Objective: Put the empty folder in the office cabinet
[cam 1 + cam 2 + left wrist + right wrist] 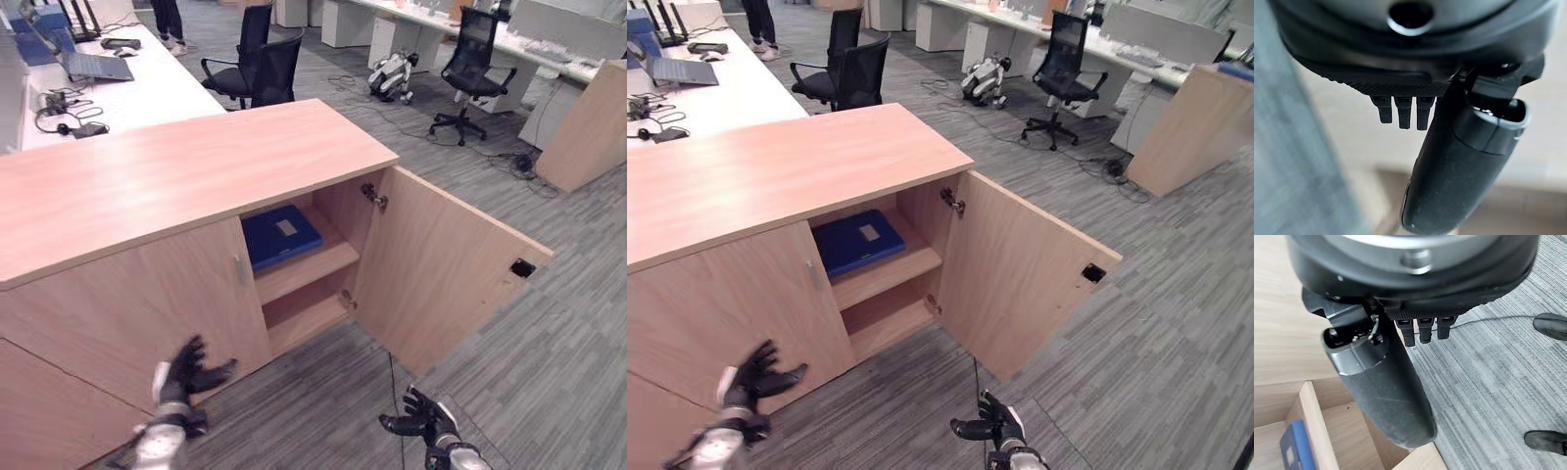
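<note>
A blue folder (281,235) with a pale label lies flat on the upper shelf of the wooden office cabinet (176,176), whose right door (441,269) stands wide open. My left hand (186,374) hangs low in front of the shut left door, fingers spread and holding nothing. Down by the floor below the open door, my right hand (421,419) is also open and empty. In the right wrist view the folder (1292,450) shows as a blue edge inside the cabinet, past my right hand (1386,391). The left wrist view has my left hand (1459,166) against the pale door.
The lower shelf (304,318) holds nothing. Behind the cabinet a white desk (147,83) carries a laptop and cables. Black office chairs (257,69) stand beyond, another chair (468,69) to the right, and a small legged robot (394,74) lies on the grey carpet. A person stands at the far back.
</note>
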